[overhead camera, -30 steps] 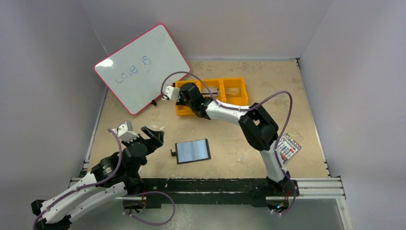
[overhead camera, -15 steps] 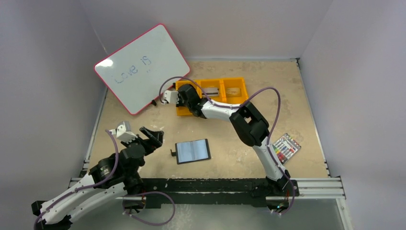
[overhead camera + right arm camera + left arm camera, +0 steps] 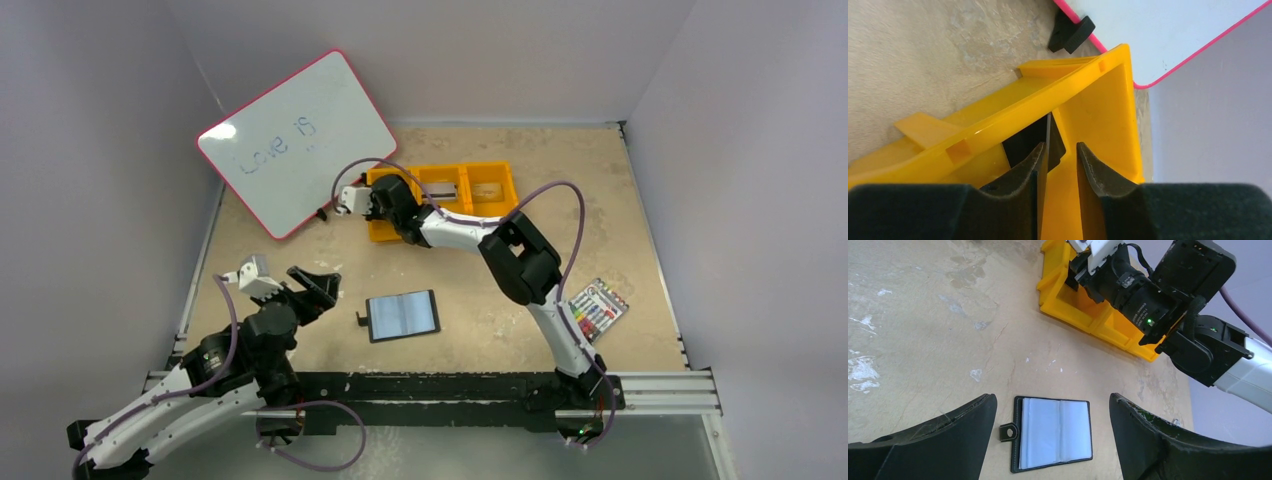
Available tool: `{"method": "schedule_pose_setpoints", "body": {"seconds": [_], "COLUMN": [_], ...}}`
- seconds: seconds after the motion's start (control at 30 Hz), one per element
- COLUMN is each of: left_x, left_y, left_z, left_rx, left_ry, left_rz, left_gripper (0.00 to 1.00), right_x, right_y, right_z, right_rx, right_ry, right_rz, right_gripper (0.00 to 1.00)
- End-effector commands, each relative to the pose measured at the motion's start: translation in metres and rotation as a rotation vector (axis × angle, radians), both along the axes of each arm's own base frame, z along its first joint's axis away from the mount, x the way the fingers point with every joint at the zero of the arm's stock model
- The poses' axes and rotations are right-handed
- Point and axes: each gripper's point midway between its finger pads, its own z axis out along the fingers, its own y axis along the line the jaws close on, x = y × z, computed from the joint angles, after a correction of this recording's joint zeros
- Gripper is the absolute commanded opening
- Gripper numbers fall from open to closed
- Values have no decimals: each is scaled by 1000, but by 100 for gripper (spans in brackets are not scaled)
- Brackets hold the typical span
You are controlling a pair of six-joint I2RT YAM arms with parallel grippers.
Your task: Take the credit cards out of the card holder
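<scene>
Right gripper (image 3: 1060, 150): we see it reaching down into the left-hand compartment of the orange tray (image 3: 1103, 110), jaws parted with a clear gap between them and clamping nothing
Black card (image 3: 1020, 142): we find it standing on edge inside that compartment, lying along the inner face of one finger (image 3: 1023, 180) and clear of the other
Left gripper (image 3: 1052, 400): we see it spread wide and empty, held above the table (image 3: 640, 200) at 9 o'clock of the card holder
Card holder (image 3: 402, 315): we see it lying open and flat on the table in the near half, pale sleeves facing up, its snap tab (image 3: 360, 320) sticking out at its 9 o'clock edge; from the left wrist it sits framed between the two wide fingers
Tray position: at 12 o'clock of the card holder, well apart from it, three compartments in a row
Other compartments: we make out a flat pale shape in the middle one and in the right one, too small for us to say what they are
Whiteboard (image 3: 295, 140): pink-rimmed, propped tilted at 11 o'clock of the card holder, near the tray's left end, with handwriting on it
Marker pack (image 3: 598, 308): flat on the table at 3 o'clock of the card holder, well apart from it, beside the right arm
</scene>
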Motion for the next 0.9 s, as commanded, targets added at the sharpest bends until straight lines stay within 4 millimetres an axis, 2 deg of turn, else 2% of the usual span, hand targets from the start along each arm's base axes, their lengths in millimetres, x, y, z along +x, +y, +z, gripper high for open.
{"method": "schedule_pose_setpoints", "body": {"seconds": [0.0,0.27,0.37,0.43,0.5,0.53,0.57,0.63,0.67,0.7,0.8,0.87], "left_x": [1,2,2,2,2,1,1,1,1,1,2,2], "left_y": [2,-1,-1,0,2,2,2,3,3,3,3,4], "left_z": [5,1,1,0,1,1,1,1,1,1,2,3], "left_rx": [2,19,24,23,18,17,15,9,9,10,14,18], "left_ry": [-21,-5,-3,-1,-1,-1,-2,-4,-5,-5,-6,-5], "left_rz": [7,-1,5,10,16,17,18,20,20,20,23,25], "left_gripper": [82,82,82,82,82,81,81,81,81,81,81,81], "right_x": [-3,-13,-18,-22,-18,-18,-18,-18,-15,-16,-3,3], "right_y": [12,1,8,13,9,5,3,0,0,3,3,3], "right_z": [81,84,90,95,102,102,101,93,91,83,64,58], "right_rx": [210,224,375,515,687,752,794,778,765,765,739,723], "right_ry": [-55,-29,75,181,279,335,376,398,397,440,493,496], "right_rz": [29,27,7,-14,-103,-129,-144,-159,-173,-188,-267,-297], "right_gripper": [32,30,29,25,21,22,26,38,38,35,25,20]}}
